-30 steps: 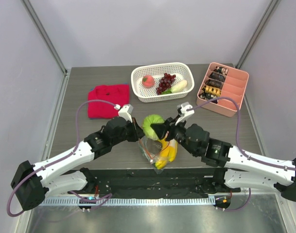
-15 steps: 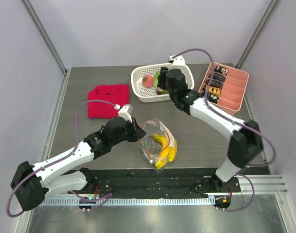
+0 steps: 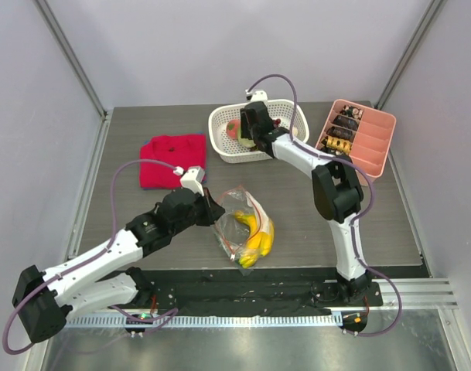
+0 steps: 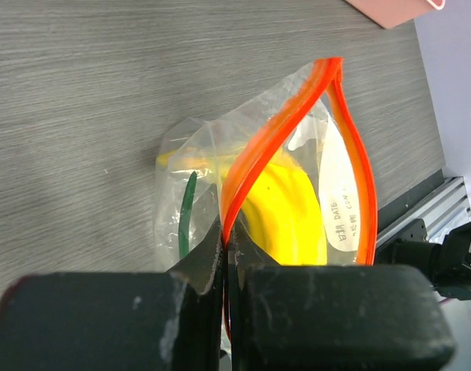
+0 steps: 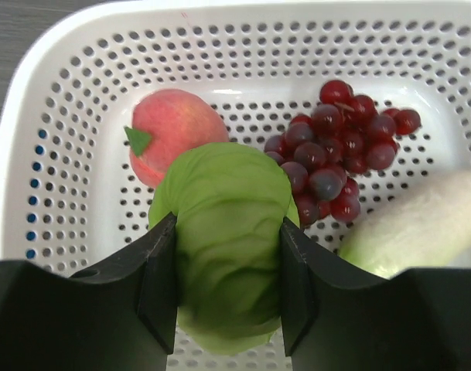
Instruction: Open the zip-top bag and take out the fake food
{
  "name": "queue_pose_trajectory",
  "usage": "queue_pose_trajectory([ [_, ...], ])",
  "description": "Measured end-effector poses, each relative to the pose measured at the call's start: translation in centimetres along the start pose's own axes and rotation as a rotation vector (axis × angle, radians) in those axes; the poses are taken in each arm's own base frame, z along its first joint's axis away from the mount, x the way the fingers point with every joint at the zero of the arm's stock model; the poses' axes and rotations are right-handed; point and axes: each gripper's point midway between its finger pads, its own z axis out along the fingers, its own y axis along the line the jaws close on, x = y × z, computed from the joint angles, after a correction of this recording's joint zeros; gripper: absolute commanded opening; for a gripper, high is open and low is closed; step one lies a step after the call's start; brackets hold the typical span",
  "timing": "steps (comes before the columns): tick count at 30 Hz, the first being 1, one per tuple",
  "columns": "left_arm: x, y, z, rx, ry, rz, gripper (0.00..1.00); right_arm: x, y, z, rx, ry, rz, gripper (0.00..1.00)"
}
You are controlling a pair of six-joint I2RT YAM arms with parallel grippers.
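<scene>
The clear zip-top bag [image 3: 244, 224] lies open at the table's middle front with yellow bananas [image 3: 256, 236] inside. My left gripper [image 3: 213, 212] is shut on its orange-red zipper strip [image 4: 254, 151]; the bananas [image 4: 285, 216] show through the mouth. My right gripper [image 3: 249, 133] hangs over the white basket [image 3: 220, 147], opening around the green round cabbage [image 5: 226, 239]. Below it in the basket lie a pink-red peach [image 5: 173, 127], dark red grapes [image 5: 336, 154] and a white radish-like piece [image 5: 421, 224].
A red cloth [image 3: 172, 158] lies at the back left. A pink divided tray [image 3: 366, 151] with dark brown pieces stands at the back right. A metal rail runs along the near edge [image 3: 250, 318].
My right arm has carried the green cabbage from above the bag to over the white basket. The left gripper has kept its hold on the bag and pulled slightly left.
</scene>
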Motion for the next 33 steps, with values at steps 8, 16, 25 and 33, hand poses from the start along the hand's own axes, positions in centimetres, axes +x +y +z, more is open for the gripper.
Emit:
queue_pose_trajectory([
  [8, 0.3, 0.2, 0.2, -0.01, 0.013, 0.005, 0.0, -1.7, 0.9, 0.8, 0.001, 0.033, -0.021, 1.0],
  [16, 0.7, 0.4, 0.6, -0.018, 0.031, 0.016, 0.0, -1.2, -1.4, -4.6, 0.082, 0.133, -0.041, 0.99],
  [25, 0.8, -0.9, 1.1, 0.032, 0.054, 0.013, 0.0, -2.5, 3.9, -27.9, -0.17, 0.029, -0.075, 0.66],
  [33, 0.7, -2.9, 2.4, 0.105, 0.078, -0.013, 0.0, 3.8, 3.4, -34.7, -0.34, 0.129, -0.051, 0.35],
])
